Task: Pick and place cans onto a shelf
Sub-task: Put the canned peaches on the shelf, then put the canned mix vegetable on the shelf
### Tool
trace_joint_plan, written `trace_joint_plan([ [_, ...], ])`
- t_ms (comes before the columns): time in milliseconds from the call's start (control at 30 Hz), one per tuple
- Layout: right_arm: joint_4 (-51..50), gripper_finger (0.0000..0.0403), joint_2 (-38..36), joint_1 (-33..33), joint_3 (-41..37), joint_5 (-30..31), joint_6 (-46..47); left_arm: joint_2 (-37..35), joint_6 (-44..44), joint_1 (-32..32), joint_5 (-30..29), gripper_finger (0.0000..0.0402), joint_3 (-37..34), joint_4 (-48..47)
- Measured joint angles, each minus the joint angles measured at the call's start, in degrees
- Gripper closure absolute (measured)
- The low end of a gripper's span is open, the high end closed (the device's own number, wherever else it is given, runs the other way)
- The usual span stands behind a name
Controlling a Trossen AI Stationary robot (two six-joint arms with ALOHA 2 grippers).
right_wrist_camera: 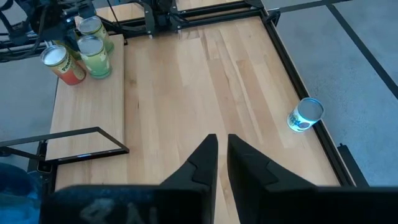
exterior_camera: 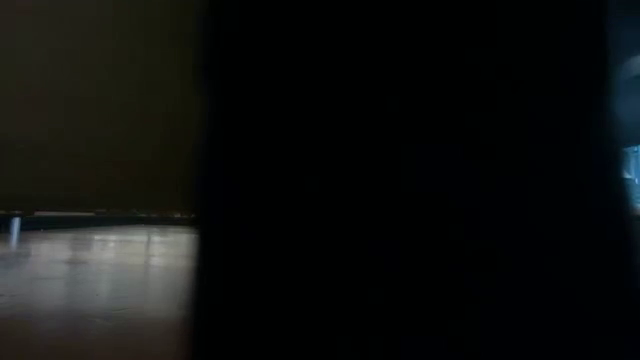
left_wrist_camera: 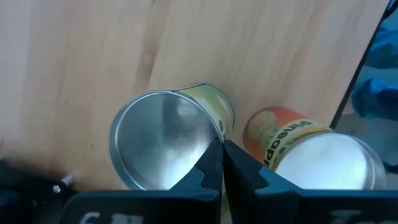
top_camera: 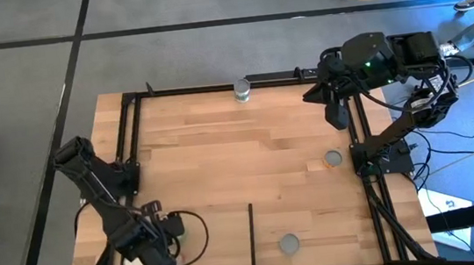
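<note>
- The left gripper [top_camera: 157, 255] hangs low over the near-left corner of the surface [top_camera: 205, 162]. Its fingers [left_wrist_camera: 211, 163] are pressed together with nothing between them.
- In the left wrist view a can with a silver top and green-yellow side [left_wrist_camera: 163, 142] stands right in front of those fingertips. A reddish can with a white top [left_wrist_camera: 311, 152] is just beside it (the two look close, but I cannot tell if they touch).
- The right wrist view shows a cluster of three cans at that same corner: two green ones [right_wrist_camera: 94, 56] and the reddish one next to them.
- The right gripper [top_camera: 333, 109] is raised at the far-right edge, over the black frame rail [top_camera: 364, 128]. Its fingers [right_wrist_camera: 205, 158] stand narrow, with a slim gap, and carry nothing.
- A blue-labelled can [top_camera: 242, 89] stands at the far edge of the shelf, against the back rail.
- A grey-topped can [top_camera: 334, 157] sits near the right rail, and another [top_camera: 289, 244] near the front edge, just right of the thin black divider strip [top_camera: 253, 241].
- The low view is almost wholly dark (something blocks the lens).
</note>
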Motion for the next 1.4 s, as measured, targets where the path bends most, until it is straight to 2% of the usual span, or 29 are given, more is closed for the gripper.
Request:
trace_joint_plan([
  [500, 0.0, 0.0363, 0.0, 0.0, 0.0, -0.02, 0.04, 0.9, 1.63, 0.09, 0.89, 0.0401, 0.0, 1.15],
  [867, 0.0, 0.0363, 0.0, 0.0, 0.0, -0.02, 0.04, 0.9, 3.06, 0.09, -0.6, 0.0378, 0.0, 1.9],
  [1167, 0.0, 0.0363, 0.0, 0.0, 0.0, -0.02, -0.13, -0.06, 2.83, 0.77, 1.99, 0.0377, 0.4, 1.47],
  [1267, 0.0, 0.0363, 0.0, 0.0, 0.0, -0.02, 0.02, -2.3, 3.06, 1.55, 0.22, 0.0377, 2.59, -0.55],
  [1400, 0.0, 0.0363, 0.0, 0.0, 0.0, 2.29, 1.5, -5.88, 3.1, 2.57, -6.67, 0.0377, 6.45, -4.81],
])
